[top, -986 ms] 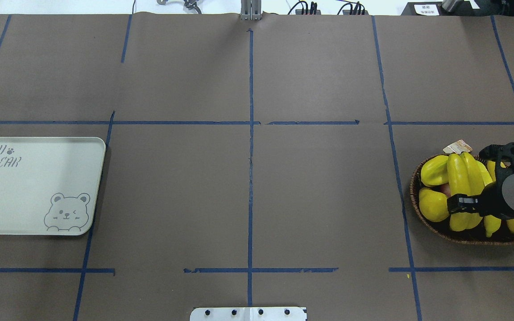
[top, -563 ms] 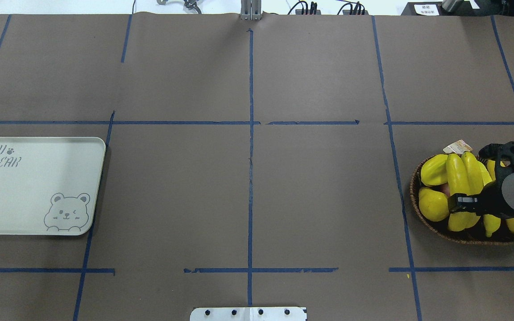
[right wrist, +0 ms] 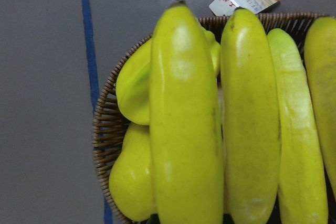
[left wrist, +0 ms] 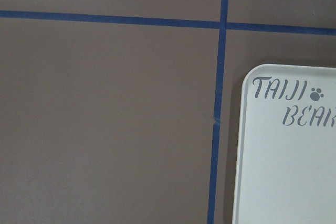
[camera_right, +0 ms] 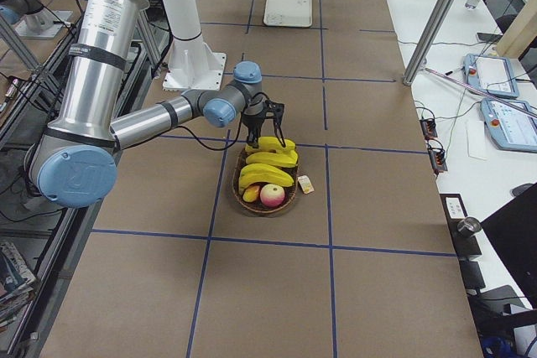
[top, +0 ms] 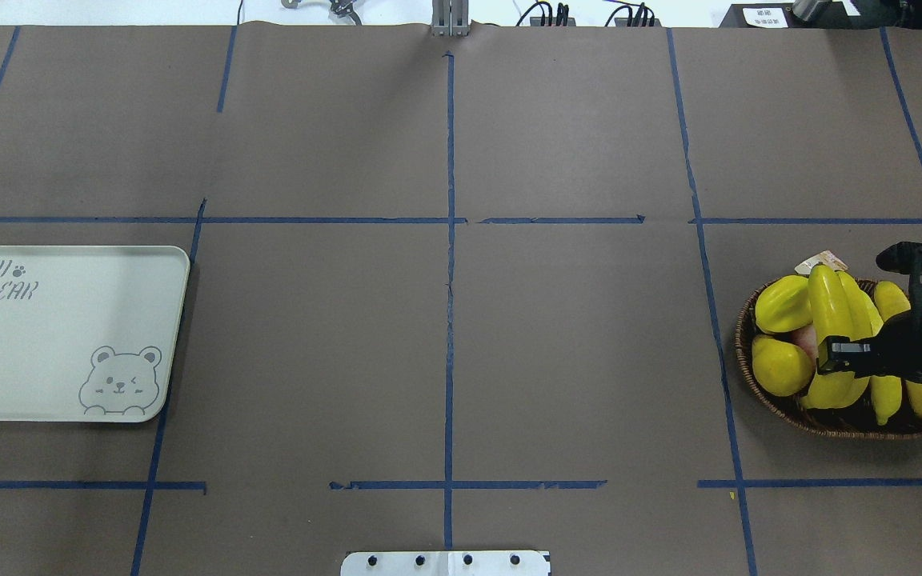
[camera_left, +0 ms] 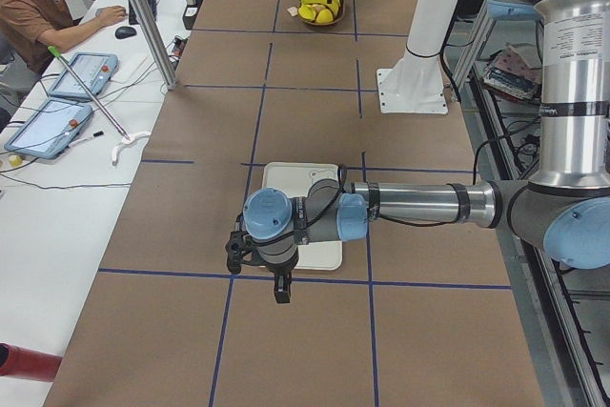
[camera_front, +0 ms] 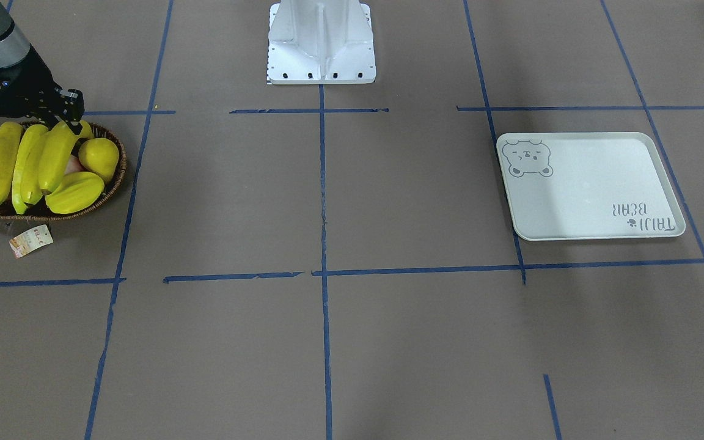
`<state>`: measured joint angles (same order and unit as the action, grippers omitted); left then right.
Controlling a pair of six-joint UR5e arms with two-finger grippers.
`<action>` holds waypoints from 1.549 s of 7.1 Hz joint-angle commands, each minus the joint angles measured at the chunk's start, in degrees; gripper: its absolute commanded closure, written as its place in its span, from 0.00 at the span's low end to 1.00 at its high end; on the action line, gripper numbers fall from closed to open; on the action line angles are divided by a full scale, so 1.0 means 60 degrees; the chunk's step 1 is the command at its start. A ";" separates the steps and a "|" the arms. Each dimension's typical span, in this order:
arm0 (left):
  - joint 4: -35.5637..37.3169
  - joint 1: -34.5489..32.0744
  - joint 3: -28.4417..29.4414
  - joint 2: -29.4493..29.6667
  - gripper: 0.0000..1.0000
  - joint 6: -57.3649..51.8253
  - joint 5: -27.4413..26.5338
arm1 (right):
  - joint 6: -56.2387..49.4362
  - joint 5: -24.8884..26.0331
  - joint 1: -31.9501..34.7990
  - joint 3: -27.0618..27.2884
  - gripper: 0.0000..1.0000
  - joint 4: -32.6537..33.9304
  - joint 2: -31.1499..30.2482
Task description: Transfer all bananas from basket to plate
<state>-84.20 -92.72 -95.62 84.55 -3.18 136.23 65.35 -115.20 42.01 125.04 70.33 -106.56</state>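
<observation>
And there's movement: since a second ago the right claw point(top: 839, 358) has risen a little, and the glossy yellow banana point(top: 827, 308) under it has come along, its far tip now further right and closer to the paper tag. That tells me the grab has taken. The claw's fingers are closed across this banana, and in the right wrist view it looms larger than its neighbours, so I judge it is coming up off the pile.

Over on the left, the flat off-white rectangular plate with the grey bear face point(top: 53, 344) lies bare: nothing delivered yet. The left claw point(camera_left: 259, 269) hangs just beside the plate's edge. It shows only in the side view, so I cannot tell how far it is open.

Across the middle, it's only the brown paper-covered counter point(top: 573, 336) with its blue tape lines, and the plate and the fruit are well apart.

On the right sits the oval dark brown wicker basket point(top: 829, 430), its small paper tag point(top: 821, 262) lying just outside the far rim. All four bananas are still over the basket.

The gripped one runs near to far. Its dark tip points away toward the tag, and its blunt end points back toward the robot. The claw crosses its width toward the near end.

The other long yellow bananas point(right wrist: 249, 114) lie side by side, parallel to it on its right. A ribbed yellow starfruit point(top: 781, 304) and a rounded yellow pear-like fruit point(top: 777, 368) sit to its left.
</observation>
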 commanded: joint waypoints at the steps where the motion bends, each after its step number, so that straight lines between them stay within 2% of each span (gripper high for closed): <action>1: 0.0000 0.0000 -0.0002 0.0000 0.00 0.0002 0.0000 | -0.0051 -0.1039 0.0642 0.0383 1.00 0.0012 -0.0009; 2: 0.0000 0.0000 -0.0031 0.0000 0.00 0.0017 0.0000 | -0.0066 -0.2292 0.1225 0.0588 1.00 0.0012 0.0035; 3: 0.0000 0.0000 -0.0176 0.0014 0.00 0.0046 0.0000 | -0.0066 -0.3203 0.1536 0.0721 1.00 -0.0017 0.0398; 4: -0.0043 0.0014 -0.0293 0.0087 0.00 0.0031 0.0087 | -0.0037 -0.3270 0.1394 0.0534 1.00 0.0012 0.1648; 6: -0.1966 0.0378 -0.0324 0.0102 0.00 0.0278 0.0759 | 0.0240 -0.3125 0.0650 -0.0313 1.00 -0.0032 0.4064; 8: -0.4366 0.1430 -0.0295 0.0321 0.00 0.3223 0.2074 | 0.1350 -0.2863 -0.0083 -0.1179 1.00 -0.0105 0.6179; 10: -0.7555 0.2193 -0.0324 0.0933 0.01 0.7521 0.2633 | 0.2683 -0.1069 -0.1383 -0.1138 1.00 -0.0164 0.7324; 11: -0.8472 0.2806 -0.0338 0.1706 0.01 0.9518 0.2564 | 0.2760 -0.0189 -0.2000 -0.1138 1.00 -0.0164 0.7605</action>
<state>-126.39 -79.74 -97.55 90.47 38.97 150.95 80.04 -122.94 34.84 118.26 69.40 -63.99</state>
